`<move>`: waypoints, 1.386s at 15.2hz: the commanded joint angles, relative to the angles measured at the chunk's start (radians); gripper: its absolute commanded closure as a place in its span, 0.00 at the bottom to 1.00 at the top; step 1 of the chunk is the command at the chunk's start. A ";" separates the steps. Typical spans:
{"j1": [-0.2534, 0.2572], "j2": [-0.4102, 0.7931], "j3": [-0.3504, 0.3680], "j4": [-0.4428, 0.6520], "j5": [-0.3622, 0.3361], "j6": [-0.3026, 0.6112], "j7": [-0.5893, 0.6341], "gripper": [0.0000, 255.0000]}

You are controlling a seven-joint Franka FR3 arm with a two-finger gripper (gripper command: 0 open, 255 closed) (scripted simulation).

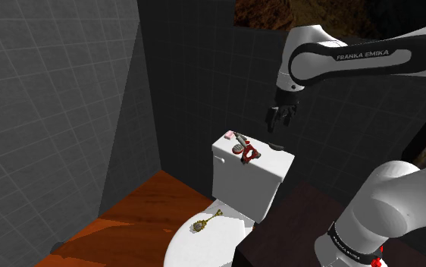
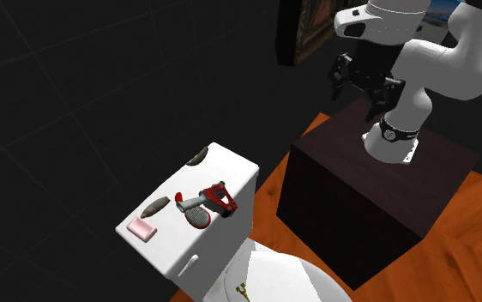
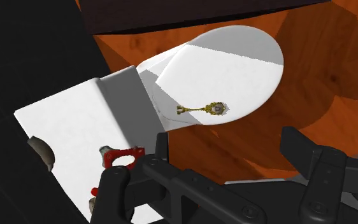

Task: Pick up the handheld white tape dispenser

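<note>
The handheld tape dispenser is red and grey and lies on its side on the white toilet tank lid. In the second exterior view the dispenser sits near the middle of the lid. My black gripper hangs open in the air above the lid's right end in the shoulder view, clear of the dispenser. Seen from the wrist, the fingers stand wide apart with nothing between them, and the dispenser's red frame peeks out beside the left finger.
A pink block and two dark oval objects also lie on the lid. A small gold ornament rests on the closed toilet seat. Dark tiled walls stand close behind the tank. The dark stand is beside the toilet.
</note>
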 commanded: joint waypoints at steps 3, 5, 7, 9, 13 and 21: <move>-0.021 0.129 -0.017 0.000 -0.012 0.145 0.019 0.00; -0.031 0.198 -0.025 0.006 -0.017 0.214 0.028 0.00; -0.041 0.270 -0.034 0.018 -0.021 0.281 0.037 0.00; -0.050 0.344 -0.043 0.035 -0.023 0.344 0.046 0.00; -0.066 0.496 -0.063 0.086 -0.021 0.457 0.059 0.00; -0.098 0.802 -0.095 0.248 0.015 0.627 0.070 0.00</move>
